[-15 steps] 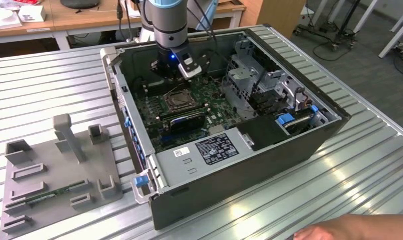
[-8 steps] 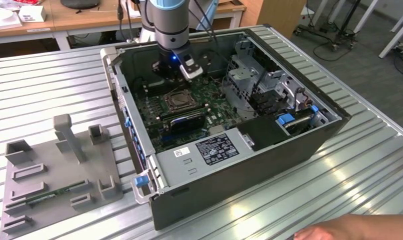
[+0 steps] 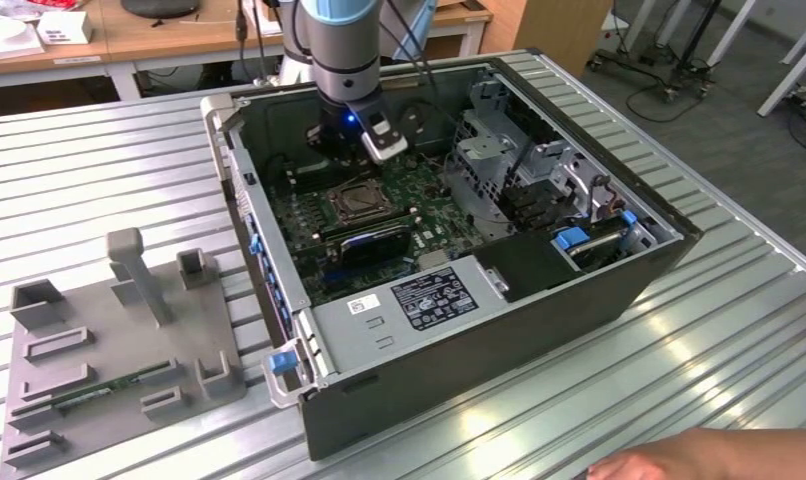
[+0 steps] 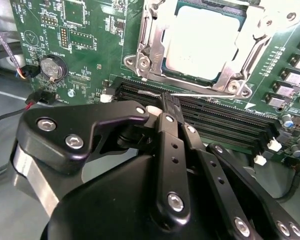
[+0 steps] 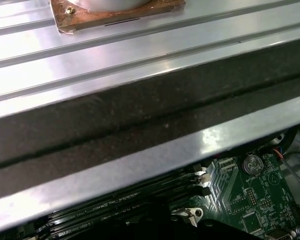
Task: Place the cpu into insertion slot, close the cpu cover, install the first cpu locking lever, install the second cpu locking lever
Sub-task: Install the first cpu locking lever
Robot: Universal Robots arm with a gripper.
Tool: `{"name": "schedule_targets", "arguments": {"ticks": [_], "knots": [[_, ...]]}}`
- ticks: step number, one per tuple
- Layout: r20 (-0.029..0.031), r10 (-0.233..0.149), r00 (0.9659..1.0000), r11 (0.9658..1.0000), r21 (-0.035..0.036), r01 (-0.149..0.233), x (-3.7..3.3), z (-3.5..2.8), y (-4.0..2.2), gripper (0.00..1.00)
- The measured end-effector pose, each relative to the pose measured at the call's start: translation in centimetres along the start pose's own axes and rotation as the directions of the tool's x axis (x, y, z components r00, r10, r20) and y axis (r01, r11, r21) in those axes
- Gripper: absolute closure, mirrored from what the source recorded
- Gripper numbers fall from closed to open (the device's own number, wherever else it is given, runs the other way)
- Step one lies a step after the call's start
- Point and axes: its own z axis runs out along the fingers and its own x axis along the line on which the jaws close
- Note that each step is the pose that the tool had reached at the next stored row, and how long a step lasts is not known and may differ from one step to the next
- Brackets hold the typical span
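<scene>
You are at the lever stage, by the look of it. The flat, square, silver-tan cpu (image 4: 202, 42) lies seated in the small square dark insertion slot (image 3: 354, 203). The slot sits on the green circuit board (image 4: 85, 45), just to the exterior view's left of centre, inside the open black computer case (image 3: 643, 270) on the ribbed metal counter (image 3: 96, 170). The thin silvery square-frame cpu cover (image 4: 151, 40) lies flat around the chip, and its cut-out shows the metal top.

To do this step well, keep the push on the thin silvery wire locking lever (image 4: 205, 94) itself. It runs along the socket edge nearest the long black memory slots (image 4: 225, 125). Press low and steady, guide the wire sideways under its catch, and do not let the tip slide off onto the memory slots or the board. Watch that the cover does not lift as the wire loads it.

The black jointed fingers (image 4: 169, 150) look clenched together, tip to tip, grasping nothing. In the second wrist view their shared tip meets the lever wire near one end, though I cannot tell whether it truly bears on it. A person's hand (image 3: 703, 458) rests at the lower right corner of the exterior view, well apart from the socket.
</scene>
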Motion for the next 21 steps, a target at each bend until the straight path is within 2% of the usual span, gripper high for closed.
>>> {"name": "schedule_targets", "arguments": {"ticks": [11, 21], "knots": [[0.0, 0.0, 1.0, 1.0, 0.0001, 0.0, -0.09, 0.65, -0.15, 0.89], [0.0, 0.0, 1.0, 1.0, -0.0001, 0.0, -0.43, 0.72, -0.57, 0.89]]}}
